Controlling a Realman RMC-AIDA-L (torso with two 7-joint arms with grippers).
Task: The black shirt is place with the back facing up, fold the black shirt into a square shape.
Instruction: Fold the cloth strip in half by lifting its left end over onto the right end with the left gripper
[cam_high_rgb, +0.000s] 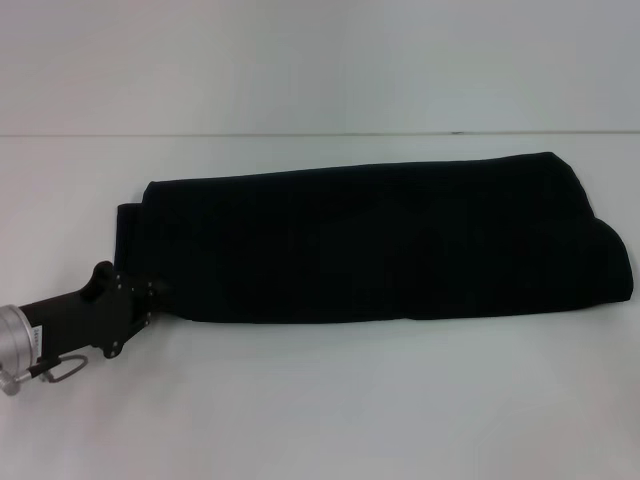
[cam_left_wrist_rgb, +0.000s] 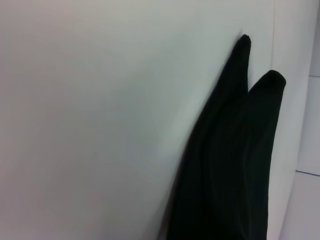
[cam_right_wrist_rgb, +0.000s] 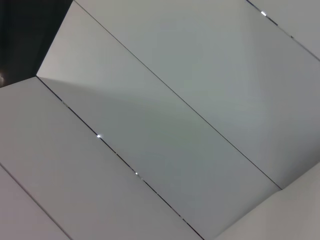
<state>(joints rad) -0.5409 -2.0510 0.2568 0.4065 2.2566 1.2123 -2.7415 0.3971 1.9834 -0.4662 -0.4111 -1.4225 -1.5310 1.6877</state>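
Head view: left gripper (cam_high_rgb: 150, 296) is touching the black shirt (cam_high_rgb: 380, 240), a long band on the tabletop (cam_high_rgb: 320, 410); its grip is hidden, so layers risk sliding apart.

Head view looks down at black shirt (cam_high_rgb: 380, 240), left wrist view close along it, right wrist view faces white panels (cam_right_wrist_rgb: 165, 125)

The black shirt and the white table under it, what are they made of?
The black shirt looks like soft, matte cloth: it lies folded in a long band with rounded, puffy edges and shallow wrinkles. The table looks hard and smooth, perhaps painted or laminated board; its exact material cannot be told.
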